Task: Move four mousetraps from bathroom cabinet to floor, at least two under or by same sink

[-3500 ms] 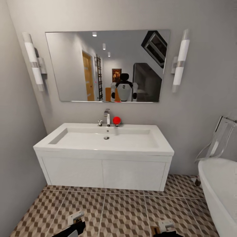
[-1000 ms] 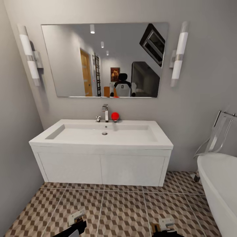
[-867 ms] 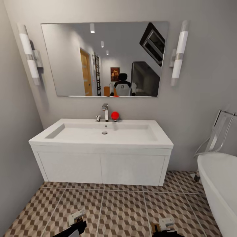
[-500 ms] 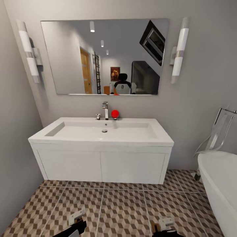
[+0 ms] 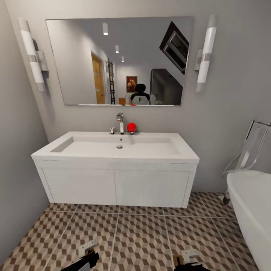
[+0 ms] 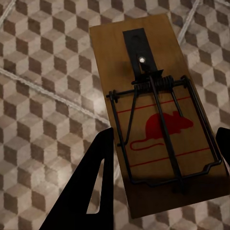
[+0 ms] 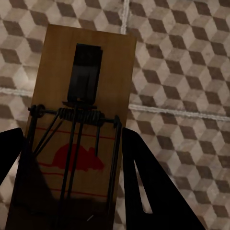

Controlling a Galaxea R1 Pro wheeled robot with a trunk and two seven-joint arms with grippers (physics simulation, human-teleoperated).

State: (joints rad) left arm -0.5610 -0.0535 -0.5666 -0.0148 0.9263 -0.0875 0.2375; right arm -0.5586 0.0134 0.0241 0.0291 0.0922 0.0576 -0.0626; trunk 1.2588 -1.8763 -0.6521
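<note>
Since the earlier frames the head cam has dropped/eased closer: sink unit and mirror sit higher in the pic, more tiled floor in front. The things themselves haven't shifted.

Head view: white sink (image 5: pixel 75 149) w/ chrome tap (image 5: pixel 120 125) and a red ball (image 5: pixel 131 127) just beside the tap, on a white two-door vanity (image 5: pixel 150 188) against the grey wall. Mirror (image 5: pixel 75 56) above, a tube light either side. White tub (image 5: pixel 250 203) at the right. Bathroom floor (image 5: pixel 143 237) runs under the vanity.

Left gripper (image 5: pixel 87 251) and right gripper (image 5: pixel 188 258) peek in at the bottom edge, well apart.

Left wrist view: left gripper (image 6: pixel 165 179) has its black fingers (image 6: pixel 98 172) clamped on the two long edges of a mousetrap (image 6: pixel 153 110), wood base, red mouse print, wire spring, held above the tiles.

Right wrist view: right gripper (image 7: pixel 72 172), fingers (image 7: pixel 143 177) either side of a second mousetrap (image 7: pixel 84 120), gripping it likewise, floor (image 7: pixel 182 72) below.
</note>
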